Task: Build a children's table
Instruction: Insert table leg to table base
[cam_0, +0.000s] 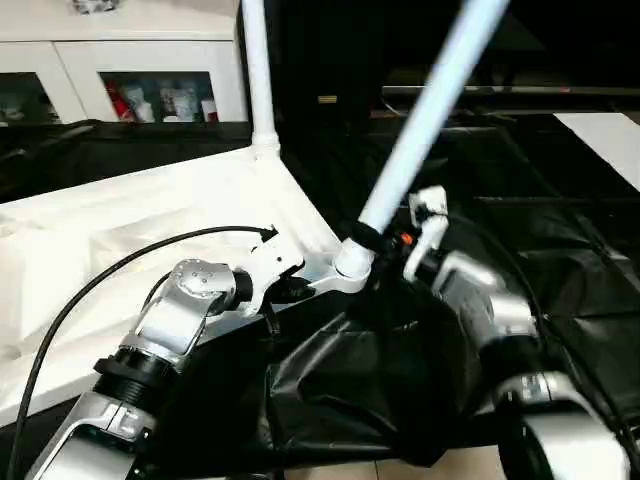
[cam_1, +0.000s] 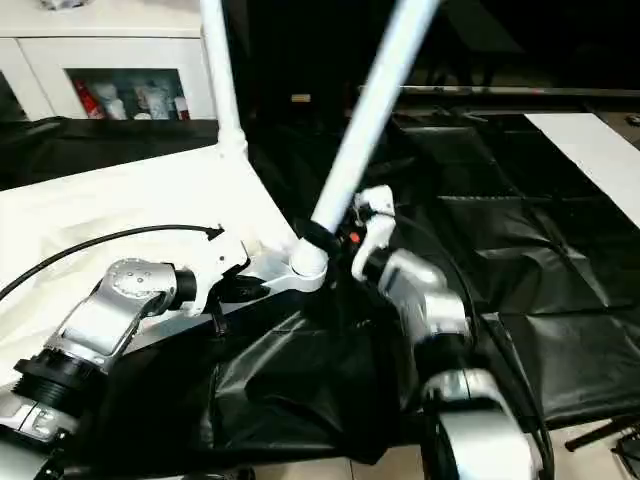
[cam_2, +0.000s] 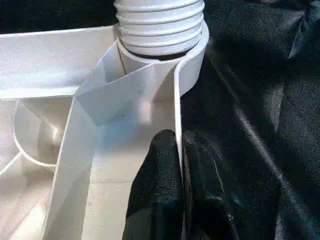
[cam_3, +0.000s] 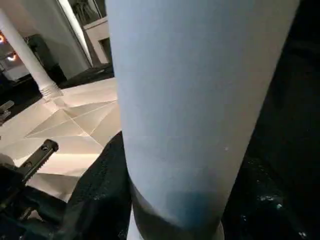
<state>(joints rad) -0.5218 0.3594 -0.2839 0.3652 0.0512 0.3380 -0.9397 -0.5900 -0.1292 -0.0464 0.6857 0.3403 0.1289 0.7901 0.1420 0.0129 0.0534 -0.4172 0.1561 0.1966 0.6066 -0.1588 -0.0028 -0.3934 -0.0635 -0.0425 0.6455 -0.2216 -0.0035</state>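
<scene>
- Pinching the thin side wall of the tabletop (cam_0: 120, 230) just below its near corner socket (cam_0: 352, 262), the left gripper (cam_2: 181, 165) has its black fingers (cam_2: 160, 185) drawn almost together, one each side of the rim; this looks meant to keep the upturned top from sliding on the black-draped work table (cam_0: 560, 200) while the leg is worked in.
- The tabletop lies underside up, so the sockets face upward to take the legs (one leg (cam_0: 258, 70) already stands upright in the far corner socket).
- The right gripper (cam_1: 335, 240) is closed at about half width around the second leg (cam_0: 420, 120), low on the tube, just above the socket; gripping near the foot probably gives better control of the end that must seat.
- That leg leans away toward one o'clock from the socket, so it appears not yet straight in its seat.
- In the head views, the socket sits at about seven o'clock from the right gripper, touching distance, and at about two o'clock from the left gripper, just beside it.
</scene>
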